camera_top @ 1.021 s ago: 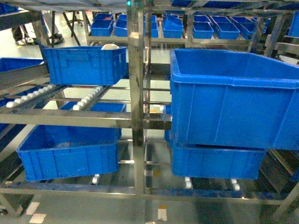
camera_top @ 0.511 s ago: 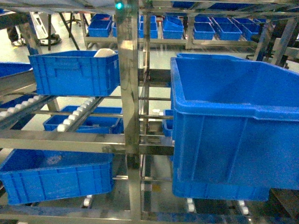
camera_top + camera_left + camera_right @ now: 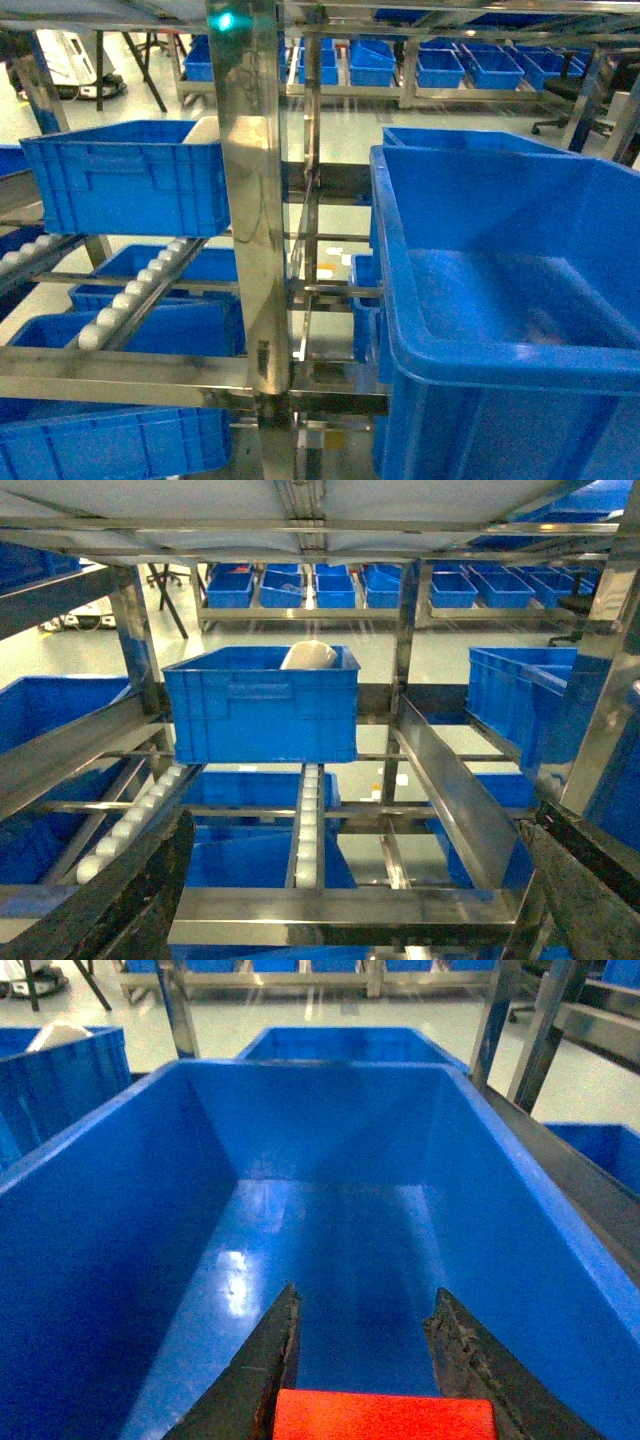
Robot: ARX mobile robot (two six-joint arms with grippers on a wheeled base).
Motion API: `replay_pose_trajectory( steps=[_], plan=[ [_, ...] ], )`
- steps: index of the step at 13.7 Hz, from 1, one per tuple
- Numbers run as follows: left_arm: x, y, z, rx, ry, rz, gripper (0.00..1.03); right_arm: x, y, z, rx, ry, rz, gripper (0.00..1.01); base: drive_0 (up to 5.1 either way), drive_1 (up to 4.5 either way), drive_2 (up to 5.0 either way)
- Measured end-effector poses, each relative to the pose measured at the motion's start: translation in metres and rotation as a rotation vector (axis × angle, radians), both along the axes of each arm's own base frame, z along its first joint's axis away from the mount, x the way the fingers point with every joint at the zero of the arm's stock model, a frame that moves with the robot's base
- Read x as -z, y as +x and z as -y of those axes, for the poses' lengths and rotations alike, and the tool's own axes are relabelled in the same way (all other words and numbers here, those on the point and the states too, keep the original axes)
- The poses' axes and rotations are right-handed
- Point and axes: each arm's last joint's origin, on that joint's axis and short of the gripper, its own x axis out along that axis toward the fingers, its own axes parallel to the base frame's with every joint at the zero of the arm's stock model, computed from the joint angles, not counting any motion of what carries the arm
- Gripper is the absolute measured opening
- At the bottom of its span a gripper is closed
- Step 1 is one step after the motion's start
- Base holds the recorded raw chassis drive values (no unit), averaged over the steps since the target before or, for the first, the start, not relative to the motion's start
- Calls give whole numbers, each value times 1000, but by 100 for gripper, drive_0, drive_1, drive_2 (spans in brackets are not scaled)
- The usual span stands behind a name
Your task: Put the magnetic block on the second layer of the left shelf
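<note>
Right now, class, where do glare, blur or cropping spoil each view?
Head view: glare streaks the steel upright. Right wrist view: a bright reflection lies on the blue crate floor, and the magnetic block is cropped. Left wrist view: the near fingers are dark and blurred.

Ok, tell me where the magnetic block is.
Right wrist view, bottom centre: the magnetic block sits between the right hand's fingers, above the big blue crate.

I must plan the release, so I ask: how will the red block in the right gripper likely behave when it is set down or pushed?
The red block shows flat faces and straight edges, so it should probably rest without rolling. It looks rigid, keeping its shape between the right gripper fingers. On the large blue crate's glossy floor it may slide if pushed.
</note>
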Motion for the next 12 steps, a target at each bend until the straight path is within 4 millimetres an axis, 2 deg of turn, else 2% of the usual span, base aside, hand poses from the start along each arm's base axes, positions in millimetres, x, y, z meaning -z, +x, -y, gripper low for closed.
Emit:
replay_pose_trajectory(
  steps=[4, 5, 8, 9, 12],
  plan=[
    [0, 0, 0, 2, 0, -3, 98, -1, 0, 0, 0, 1, -3, 33, 0, 0, 0],
    [0, 0, 0, 2, 0, -3, 98, -2, 5, 0, 4, 26, -35, 33, 0, 0, 0],
    [0, 0, 0, 2, 0, -3, 98, -31, 43, -6, -4, 96, 4, 33, 0, 0, 0],
    [0, 0, 0, 2, 0, -3, 98, -35, 55, -11, -32, 120, -15, 33, 0, 0, 0],
    [0, 0, 0, 2, 0, -3, 98, -21, 88, -20, -73, 211, -138, 33, 0, 0, 0]
  ],
)
